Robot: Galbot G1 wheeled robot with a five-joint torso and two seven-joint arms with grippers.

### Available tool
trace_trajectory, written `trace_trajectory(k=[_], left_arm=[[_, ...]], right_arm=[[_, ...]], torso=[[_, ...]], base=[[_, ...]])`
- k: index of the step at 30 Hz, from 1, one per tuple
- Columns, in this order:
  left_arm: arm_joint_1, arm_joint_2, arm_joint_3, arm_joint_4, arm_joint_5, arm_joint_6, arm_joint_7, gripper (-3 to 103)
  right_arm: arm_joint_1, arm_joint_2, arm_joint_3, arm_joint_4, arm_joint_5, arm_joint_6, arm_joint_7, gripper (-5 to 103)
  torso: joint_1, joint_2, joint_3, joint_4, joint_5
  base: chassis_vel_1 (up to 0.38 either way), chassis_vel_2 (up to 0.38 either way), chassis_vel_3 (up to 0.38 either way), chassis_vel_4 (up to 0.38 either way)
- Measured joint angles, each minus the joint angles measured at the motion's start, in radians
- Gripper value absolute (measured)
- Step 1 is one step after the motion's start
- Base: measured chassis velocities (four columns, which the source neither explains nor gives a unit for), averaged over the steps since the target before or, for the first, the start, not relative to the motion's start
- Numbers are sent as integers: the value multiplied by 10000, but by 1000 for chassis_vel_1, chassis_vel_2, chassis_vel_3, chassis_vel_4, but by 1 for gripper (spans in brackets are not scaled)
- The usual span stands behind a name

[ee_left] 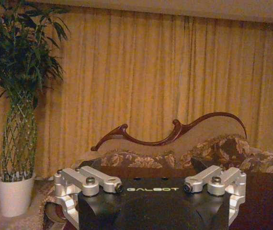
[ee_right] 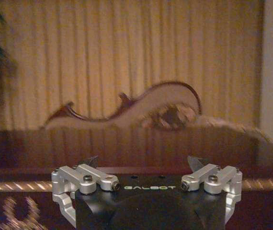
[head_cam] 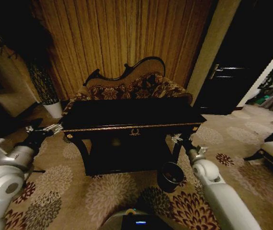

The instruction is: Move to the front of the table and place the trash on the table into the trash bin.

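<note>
You're squared up to the surface (head_cam: 127,115) now, its long gold-trimmed front edge straight ahead and the gold ornament at the middle of that edge. The black glossy top reads dark from your head view, and no trash can be made out on it. Behind the far edge sits the patterned sofa (head_cam: 131,84) with its curved wooden back, and curtains (head_cam: 122,33) hang behind that.

Your left pincer (head_cam: 55,128) hangs just off the front left corner of the surface, well above top height, fingers spread apart and released, nothing between them. In the left wrist view you see its silver fingers (ee_left: 86,181) wide open, with the sofa back beyond and a potted plant (ee_left: 17,100) in a white pot standing on the floor to one side.

Your right pincer (head_cam: 176,139) sits by the front right leg, at about top height, also released and empty; the right wrist view shows its fingers (ee_right: 84,178) parted, looking across the gold trim.

The trash bin (head_cam: 170,176) stands on the floral carpet (head_cam: 79,191) beside the front right leg, below your right pincer, its mouth open upward.
</note>
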State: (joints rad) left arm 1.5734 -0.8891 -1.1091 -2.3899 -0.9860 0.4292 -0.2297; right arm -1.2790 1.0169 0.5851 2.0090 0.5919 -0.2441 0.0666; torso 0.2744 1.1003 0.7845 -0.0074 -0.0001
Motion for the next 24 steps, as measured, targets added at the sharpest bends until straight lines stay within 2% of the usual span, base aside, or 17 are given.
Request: trace_trajectory(k=[7,24], left_arm=[[63,-74,-52,-126,7,-1,0,100],[38,-9,-5,-71,14,-1,0,100]], right_arm=[[13,-334,41,1075,318,-362,60,100],[65,-302,99,1150,242,-416,68,100]], torso=[[-1,1,0,1,1],[1,0,1,1,1]], base=[[0,0,0,0],[3,-3,-2,4]])
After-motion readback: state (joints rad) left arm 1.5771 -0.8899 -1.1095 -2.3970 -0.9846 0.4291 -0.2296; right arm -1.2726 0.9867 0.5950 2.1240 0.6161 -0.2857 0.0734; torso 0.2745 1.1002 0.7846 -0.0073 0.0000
